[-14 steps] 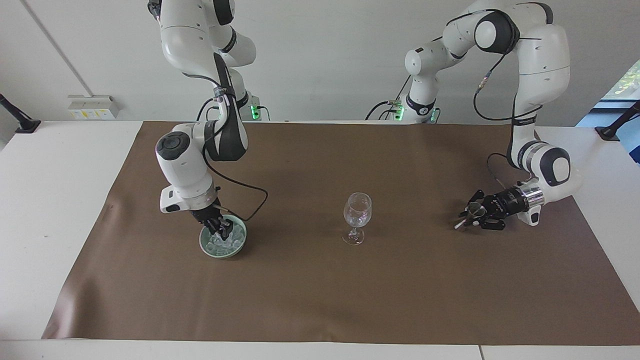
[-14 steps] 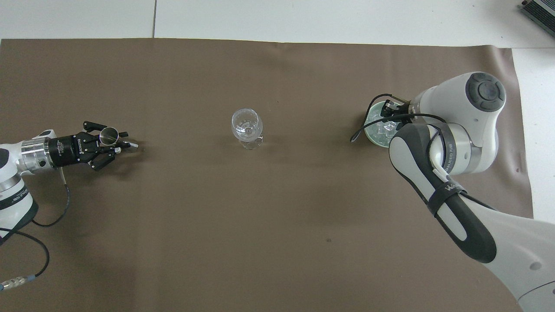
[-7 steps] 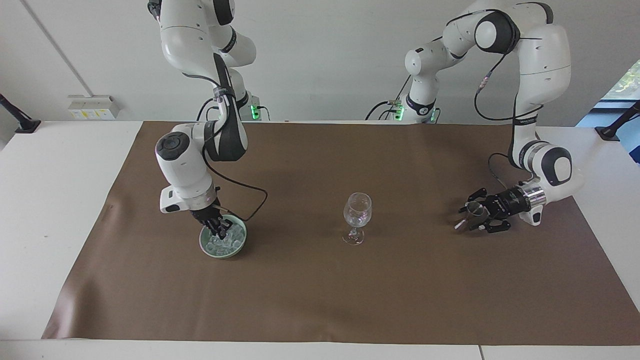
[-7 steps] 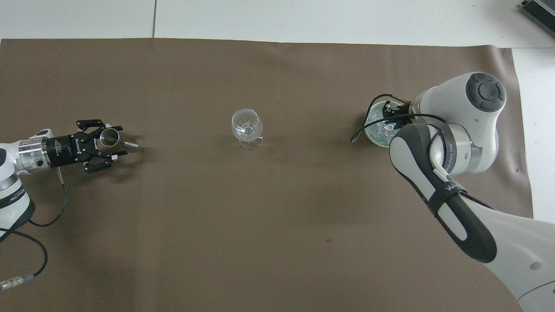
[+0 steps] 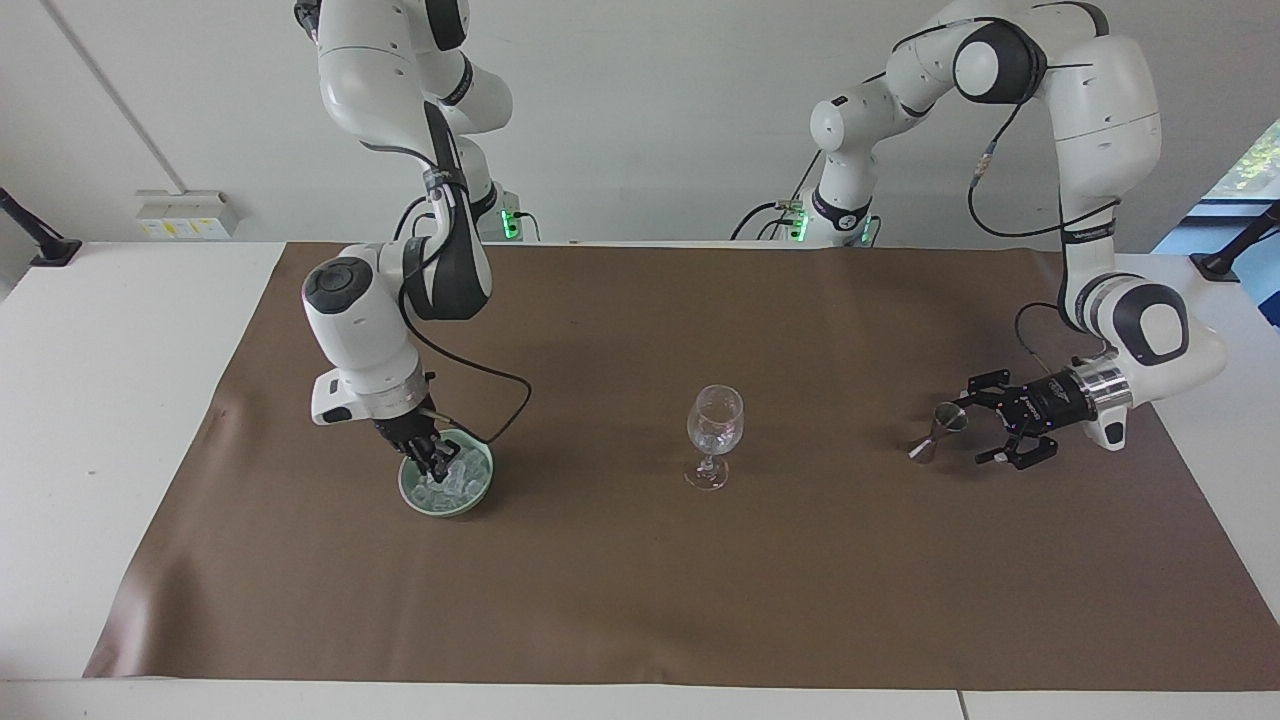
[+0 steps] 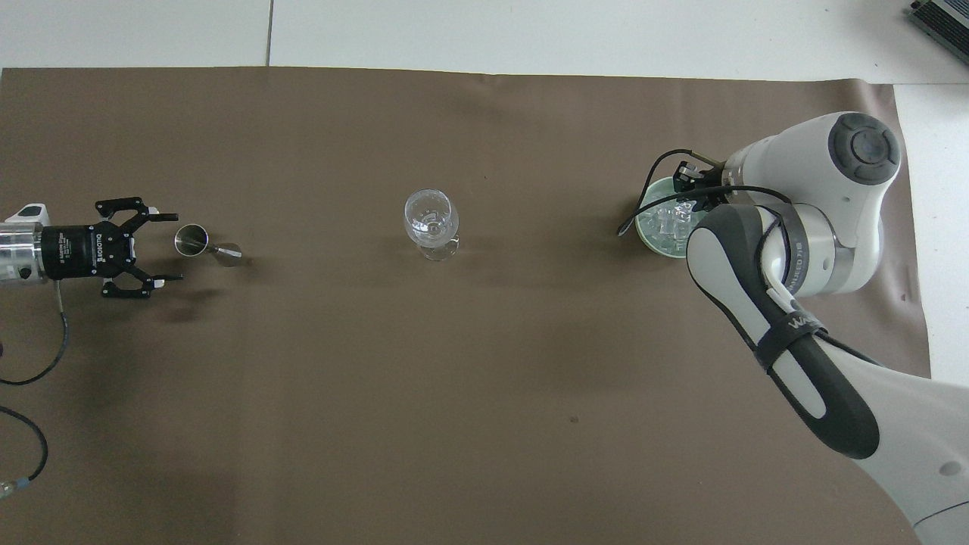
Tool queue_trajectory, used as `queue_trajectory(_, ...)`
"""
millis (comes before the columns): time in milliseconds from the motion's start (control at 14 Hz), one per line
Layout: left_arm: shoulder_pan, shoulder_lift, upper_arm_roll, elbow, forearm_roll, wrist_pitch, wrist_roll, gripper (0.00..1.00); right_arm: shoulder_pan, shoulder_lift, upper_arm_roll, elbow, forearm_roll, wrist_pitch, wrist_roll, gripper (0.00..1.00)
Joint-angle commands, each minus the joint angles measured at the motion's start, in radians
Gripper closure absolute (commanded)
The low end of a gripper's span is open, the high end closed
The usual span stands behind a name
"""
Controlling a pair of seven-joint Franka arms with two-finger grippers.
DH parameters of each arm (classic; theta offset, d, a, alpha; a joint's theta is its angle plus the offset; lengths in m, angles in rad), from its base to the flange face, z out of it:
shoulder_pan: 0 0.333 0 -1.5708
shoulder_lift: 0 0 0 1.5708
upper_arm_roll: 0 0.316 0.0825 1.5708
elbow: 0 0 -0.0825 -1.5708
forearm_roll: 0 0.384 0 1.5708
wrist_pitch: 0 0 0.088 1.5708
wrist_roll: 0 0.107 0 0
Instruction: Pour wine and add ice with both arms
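Ice (image 5: 452, 484) fills the green bowl (image 5: 478, 497) at lower left of the facing view, and the right gripper (image 5: 437, 462) is down in it with its fingertips pinched together; whether a cube sits between them cannot be made out. In the overhead view the bowl (image 6: 645, 233) lies at right, half hidden by the right arm (image 6: 787, 250).

At right of the facing view, the left gripper (image 5: 1008, 433) hangs low with its jaws spread wide and nothing in them, just beside the jigger (image 5: 938, 430), which stands upright on the brown mat (image 5: 640, 600). The overhead view shows the jigger (image 6: 198, 242) clear of the open left gripper (image 6: 163, 247) at far left.

The glass (image 5: 715, 432) stands upright mid-frame, between the bowl and the jigger and well apart from both.

The pouring looks finished and the ice step is in hand. Next, the right arm would need to lift straight out of the bowl, carry across to above the glass rim and let go there, keeping clear of the thin stem.
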Motion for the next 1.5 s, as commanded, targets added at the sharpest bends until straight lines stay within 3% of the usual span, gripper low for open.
queue_trajectory(0, 0.018, -0.01, 0.0, 0.07, 0.112, -0.022, -0.017, 0.0, 0.013, -0.009, 0.012, 0.085, 0.01, -0.076, -0.077, 1.0)
queue_trajectory(428, -0.003, -0.123, -0.002, 0.151, 0.297, -0.008, -0.005, 0.0, 0.043, -0.035, 0.172, 0.162, -0.028, -0.093, -0.215, 1.0)
queue_trajectory(642, -0.017, -0.163, -0.008, 0.194, 0.358, -0.014, -0.002, 0.0, 0.105, -0.045, 0.178, 0.185, -0.057, -0.084, -0.228, 1.0)
queue_trajectory(927, -0.081, -0.296, -0.01, 0.208, 0.501, 0.005, 0.0, 0.0, 0.171, -0.042, 0.18, 0.218, -0.057, -0.058, -0.17, 1.0)
queue_trajectory(1141, -0.106, -0.343, -0.008, 0.211, 0.516, -0.004, 0.0, 0.0, 0.215, -0.042, 0.184, 0.222, -0.06, -0.044, -0.165, 1.0)
queue_trajectory(1426, -0.162, -0.395, -0.013, 0.229, 0.64, -0.013, 0.011, 0.0, 0.264, -0.042, 0.186, 0.22, -0.05, 0.083, -0.108, 1.0)
